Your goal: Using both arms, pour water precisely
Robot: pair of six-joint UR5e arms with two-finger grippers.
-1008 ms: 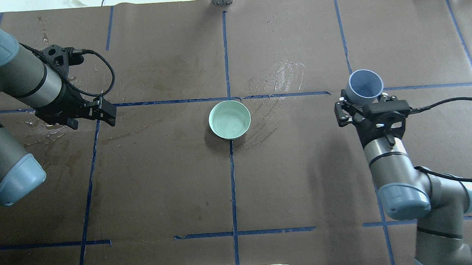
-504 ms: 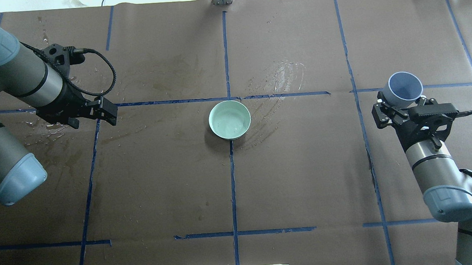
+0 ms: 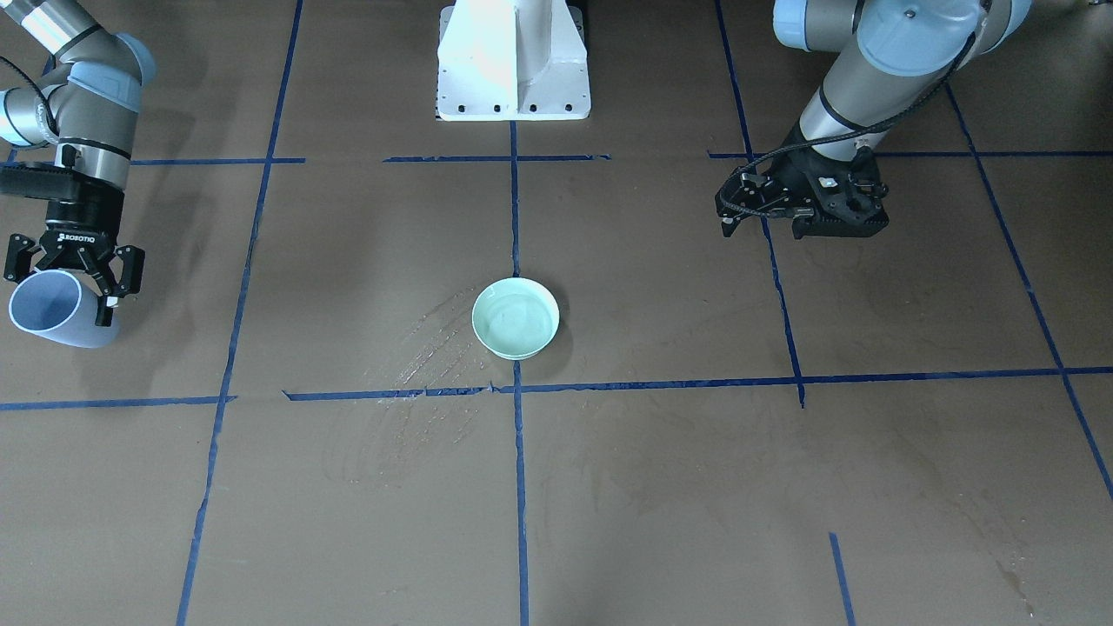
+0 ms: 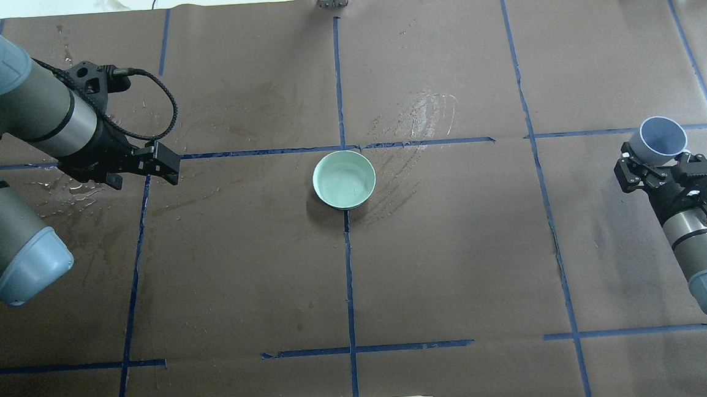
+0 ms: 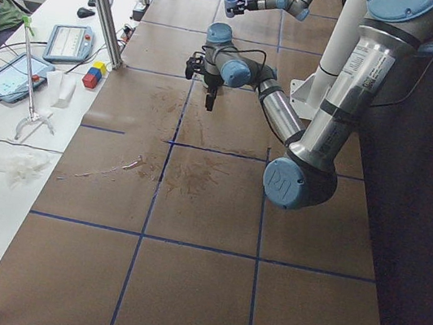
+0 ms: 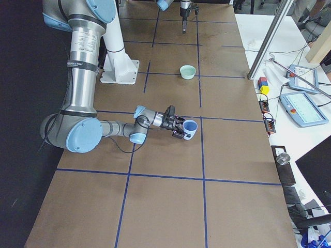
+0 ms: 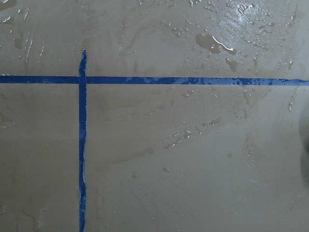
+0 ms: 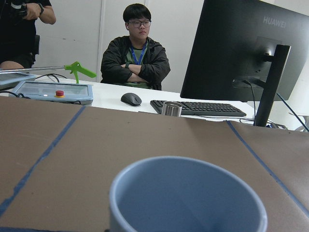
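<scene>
Right end effector (image 4: 658,159) gripping cup (image 4: 664,135), perhaps empty

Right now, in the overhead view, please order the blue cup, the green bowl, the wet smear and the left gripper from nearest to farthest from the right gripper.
1. blue cup, held in the right gripper, far right.
2. wet smear, right of centre.
3. green bowl, in the middle.
4. left gripper, far left.

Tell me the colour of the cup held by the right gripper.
Pale blue-grey, inside and out; the cup shows best in the overhead view.
</scene>
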